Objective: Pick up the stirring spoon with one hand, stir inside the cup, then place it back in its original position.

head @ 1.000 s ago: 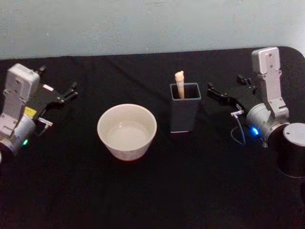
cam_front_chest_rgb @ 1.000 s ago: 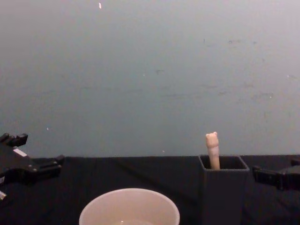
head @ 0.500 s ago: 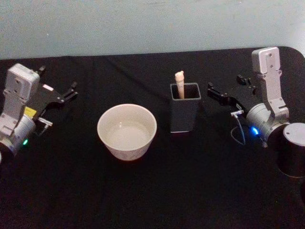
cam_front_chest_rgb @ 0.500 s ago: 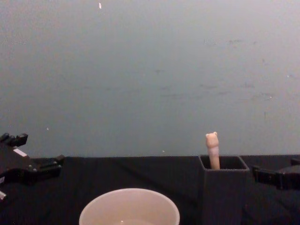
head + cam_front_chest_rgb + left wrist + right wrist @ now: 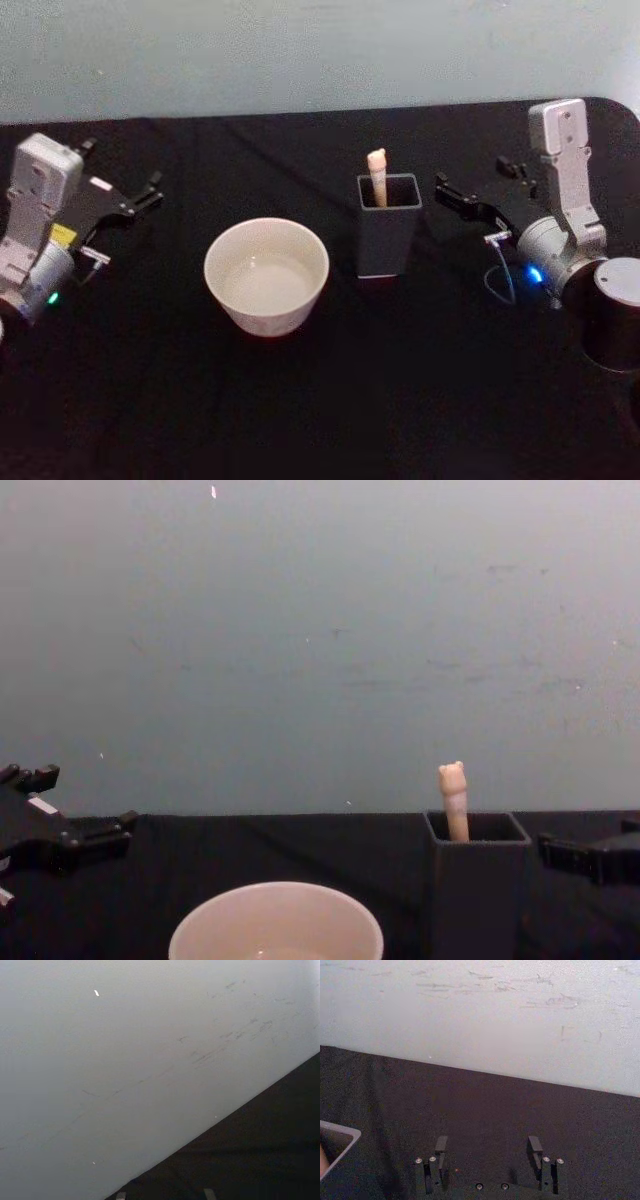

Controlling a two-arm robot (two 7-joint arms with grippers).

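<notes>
Only stirring spoon (image 5: 376, 175) handle above holder (image 5: 388, 240); right end effector (image 5: 488, 1146) fingers apart

text: none legible | labels: none legible | numbers: none

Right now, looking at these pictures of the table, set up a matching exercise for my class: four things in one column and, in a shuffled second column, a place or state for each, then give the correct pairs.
Column one:
1. stirring spoon
2. cup
3. right gripper
4. left gripper

Column two:
A. open, beside the dark holder
B. at the table's far left edge
C. standing upright in the holder
D. cream-white, near the table's middle

Pairs: 1-C, 2-D, 3-A, 4-B
</notes>
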